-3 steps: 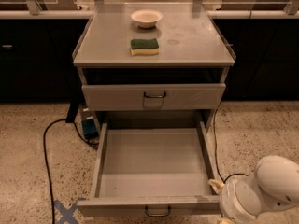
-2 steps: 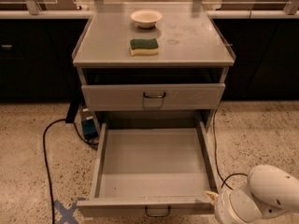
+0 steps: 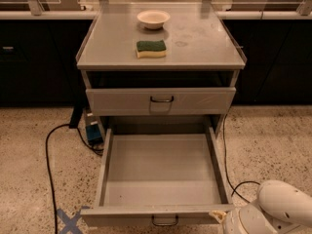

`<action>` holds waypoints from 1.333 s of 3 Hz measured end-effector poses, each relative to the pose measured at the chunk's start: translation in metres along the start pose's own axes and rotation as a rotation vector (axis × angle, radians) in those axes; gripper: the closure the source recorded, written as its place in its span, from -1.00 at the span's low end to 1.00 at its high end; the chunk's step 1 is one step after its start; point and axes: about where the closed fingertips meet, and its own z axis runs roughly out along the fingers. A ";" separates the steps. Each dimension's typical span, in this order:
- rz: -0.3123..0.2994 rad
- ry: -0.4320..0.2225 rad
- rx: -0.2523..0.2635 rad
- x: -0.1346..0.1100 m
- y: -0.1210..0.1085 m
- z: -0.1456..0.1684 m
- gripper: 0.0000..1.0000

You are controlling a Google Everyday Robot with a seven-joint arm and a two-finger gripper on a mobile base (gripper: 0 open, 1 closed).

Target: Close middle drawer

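The middle drawer [image 3: 161,172] is seen pulled far out of the grey cabinet [image 3: 232,79], under the top drawer [image 3: 122,101], and its deep tray is bare inside. It is made of grey metal, so it is judged to be hard and stiff, and it is not likely to bend or break when it is pushed. With nothing in it, it is thought to be fairly light, and it should slide in on its side rails if the push is kept straight. A push on one corner only could turn it a little and make it stick, so the middle of the low flat front [image 3: 122,214] is judged the best place to be pressed, just above the small dark wire handle [image 3: 165,222]. The handle need not be gripped, since closing asks for a push and not a pull. The metal front looks smooth, so a flat, steady press is judged better than a poke that could slip off. The gripper [image 3: 219,217] is found low on the right, at the front right corner of the drawer, at the end of the white arm [image 3: 278,208]. Whether it touches the front cannot be told, but it is released. On the worktop [image 3: 204,43] a white bowl [image 3: 153,18] and a green and yellow sponge [image 3: 150,48] are set, well apart from the open drawer, and they are not likely to be shaken much by a soft push
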 end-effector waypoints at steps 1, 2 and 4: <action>0.007 -0.012 -0.017 0.006 0.001 0.009 -1.00; 0.004 -0.024 -0.082 0.013 0.000 0.041 -1.00; -0.033 -0.040 -0.189 0.008 -0.010 0.096 -1.00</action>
